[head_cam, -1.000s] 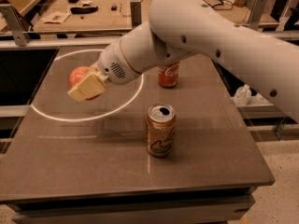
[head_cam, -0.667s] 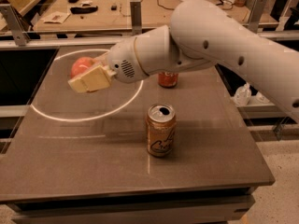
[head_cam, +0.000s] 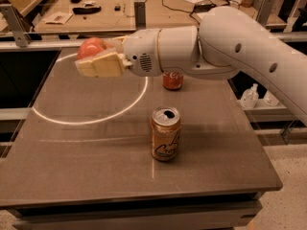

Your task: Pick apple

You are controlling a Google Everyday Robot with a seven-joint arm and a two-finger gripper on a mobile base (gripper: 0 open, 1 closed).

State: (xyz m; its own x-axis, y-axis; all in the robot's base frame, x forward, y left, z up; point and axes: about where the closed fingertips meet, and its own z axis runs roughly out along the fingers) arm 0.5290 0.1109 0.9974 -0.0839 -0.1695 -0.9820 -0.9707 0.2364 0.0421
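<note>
**A:** Where is the apple [head_cam: 90, 46] right now?

**B:** It is in the gripper [head_cam: 94, 56]. Take the opened orange can [head_cam: 165, 133] as the marker: the apple is far behind it and off to its left, well apart, and higher up.

**A:** So the hand has hold of it?

**B:** Yes. The cream pads [head_cam: 101, 65] are closed around the apple. One broad pad covers its near side, and the red-pink top shows above that pad. I cannot see the far pad clearly.

**A:** Is it clear of the table [head_cam: 72, 166]?

**B:** I judge so. The gripper and the white arm [head_cam: 230, 47] run level, well above the height of the orange can's rim. Nothing under the apple looks to be touching it. The exact gap is hard to read from this angle.

**A:** Which step is that, then?

**B:** The grasp looks made, and this is the lifting part of the pick. The task seems close to done.

**A:** What does the next move need?

**B:** A steady grip above all, because a round apple can roll between flat pads. Any further travel should go upward, or away from the orange can. It should not sweep low across the table.

**A:** Is anything in the way?

**B:** The red cola can [head_cam: 172, 79] stands well behind the orange can, under the wrist. A dip of the arm could knock it. The orange can itself stands apart from the arm.
</note>
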